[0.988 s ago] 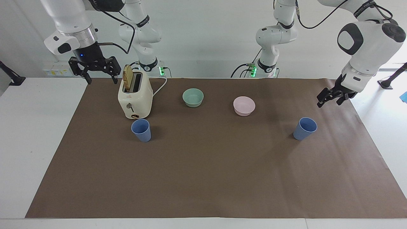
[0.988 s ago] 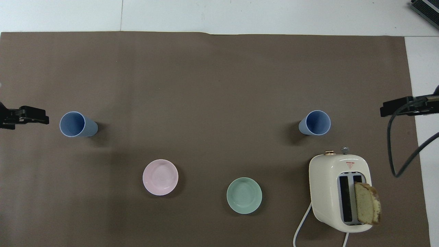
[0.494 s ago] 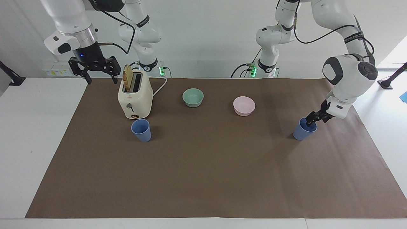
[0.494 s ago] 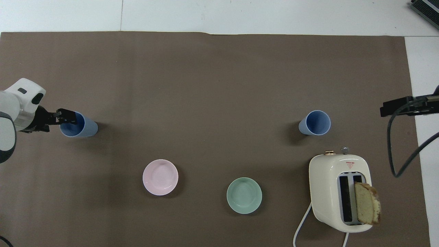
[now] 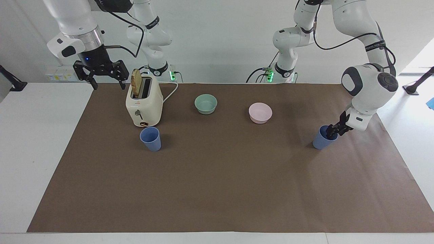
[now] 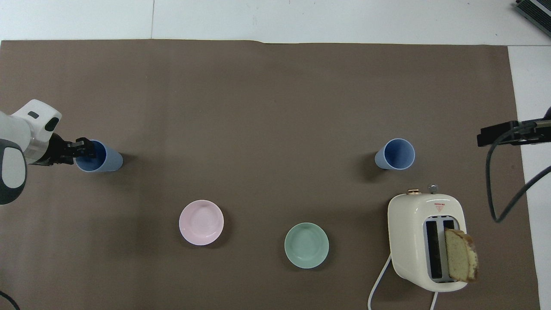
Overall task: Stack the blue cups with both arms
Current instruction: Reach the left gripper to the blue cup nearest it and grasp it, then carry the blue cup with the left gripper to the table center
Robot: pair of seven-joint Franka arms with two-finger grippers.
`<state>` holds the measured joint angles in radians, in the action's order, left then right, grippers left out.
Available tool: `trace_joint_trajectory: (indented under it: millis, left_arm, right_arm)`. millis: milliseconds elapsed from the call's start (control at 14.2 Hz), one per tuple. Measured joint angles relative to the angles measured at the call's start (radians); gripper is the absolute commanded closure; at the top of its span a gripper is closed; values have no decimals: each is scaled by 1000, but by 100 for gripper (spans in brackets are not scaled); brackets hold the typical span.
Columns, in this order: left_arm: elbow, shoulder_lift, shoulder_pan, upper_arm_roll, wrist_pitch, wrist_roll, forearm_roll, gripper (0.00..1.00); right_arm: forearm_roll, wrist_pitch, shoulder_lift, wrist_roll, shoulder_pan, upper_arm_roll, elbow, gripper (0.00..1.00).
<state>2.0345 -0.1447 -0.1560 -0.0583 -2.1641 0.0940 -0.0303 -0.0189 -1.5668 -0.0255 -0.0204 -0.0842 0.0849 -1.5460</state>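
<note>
Two blue cups stand upright on the brown mat. One cup (image 5: pixel 151 139) (image 6: pixel 396 154) stands just beside the toaster, farther from the robots, toward the right arm's end. The other cup (image 5: pixel 321 140) (image 6: pixel 106 160) stands toward the left arm's end. My left gripper (image 5: pixel 331 132) (image 6: pixel 85 150) is down at this cup's rim, on the side toward the table's end, reaching partly into its mouth. My right gripper (image 5: pixel 107 84) (image 6: pixel 503 132) is open and empty. It waits high up over the mat's edge beside the toaster.
A cream toaster (image 5: pixel 144 105) (image 6: pixel 424 241) with a bread slice (image 5: pixel 136 82) sticking up stands near the right arm. A mint-green bowl (image 5: pixel 205 103) (image 6: pixel 306 245) and a pink bowl (image 5: pixel 260 112) (image 6: pixel 201 222) sit between the cups, nearer the robots.
My left gripper came down from above the mat's end to the cup's rim, then sank slightly into its mouth. The right arm and both cups have not moved.
</note>
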Motion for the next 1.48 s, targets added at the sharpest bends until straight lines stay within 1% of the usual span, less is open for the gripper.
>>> trace_joint_trajectory:
  millis: [282, 564, 776, 917, 1270, 1411, 1481]
  left_arm:
    - [-19, 0, 0, -1, 16, 0, -1, 100]
    - [-149, 2, 3, -7, 124, 16, -7, 100]
    - [-247, 8, 37, -28, 178, 97, -11, 100]
    - [-278, 8, 116, -34, 183, 205, -11, 100]
    - [-284, 5, 361, -43, 173, 472, -12, 100]
    - [-283, -8, 441, -43, 128, 556, -11, 100]
    - [-283, -30, 483, -43, 87, 593, -11, 100]
  right_arm:
    - [0, 0, 0, 0, 0, 0, 0, 0]
    - [0, 0, 0, 0, 0, 0, 0, 0]
    - [0, 0, 0, 0, 0, 0, 0, 0]
    - [0, 0, 0, 0, 0, 0, 0, 0]
    - [0, 0, 0, 0, 0, 0, 0, 0]
    - [0, 0, 0, 0, 0, 0, 0, 0]
    - [0, 0, 0, 0, 0, 0, 0, 0]
